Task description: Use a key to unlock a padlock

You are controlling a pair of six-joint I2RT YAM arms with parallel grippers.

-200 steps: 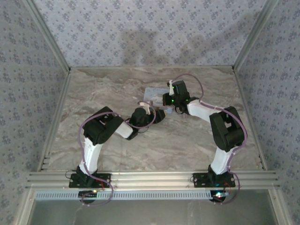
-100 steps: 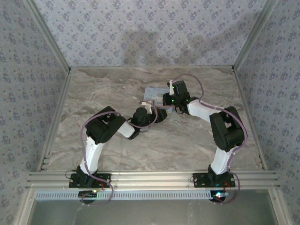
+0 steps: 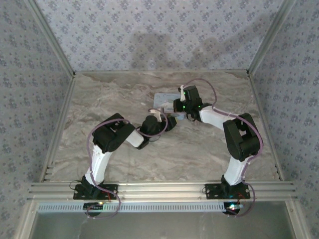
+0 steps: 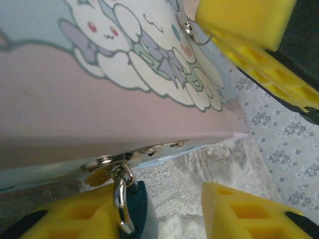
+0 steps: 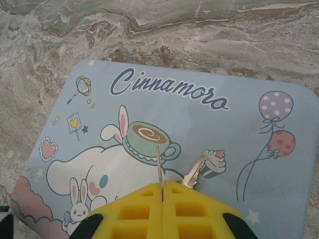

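Note:
The padlock (image 4: 130, 206) is a tiny dark teal body with a silver shackle, hanging from the hasp (image 4: 124, 158) on the front of the light-blue cartoon tin (image 4: 99, 99). My left gripper (image 4: 169, 211) is open around it. The padlock lies against the left finger (image 4: 70, 219), and a gap separates it from the right finger (image 4: 249, 214). My right gripper (image 5: 162, 186) is shut on a key (image 5: 158, 164) whose blade points out over the tin lid (image 5: 224, 149). A second key (image 5: 195, 173) dangles beside it. In the top view both grippers meet at the tin (image 3: 162, 99).
The tin lies on a marbled tabletop (image 3: 124, 89) enclosed by patterned walls. In the left wrist view the right gripper's yellow fingers (image 4: 249, 25) hover over the lid with a key ring (image 4: 197, 36). Open tabletop extends on all sides of the tin.
The left gripper's jaws have narrowed around the padlock, and the left arm has edged slightly toward the tin. The right arm has held still with the key.

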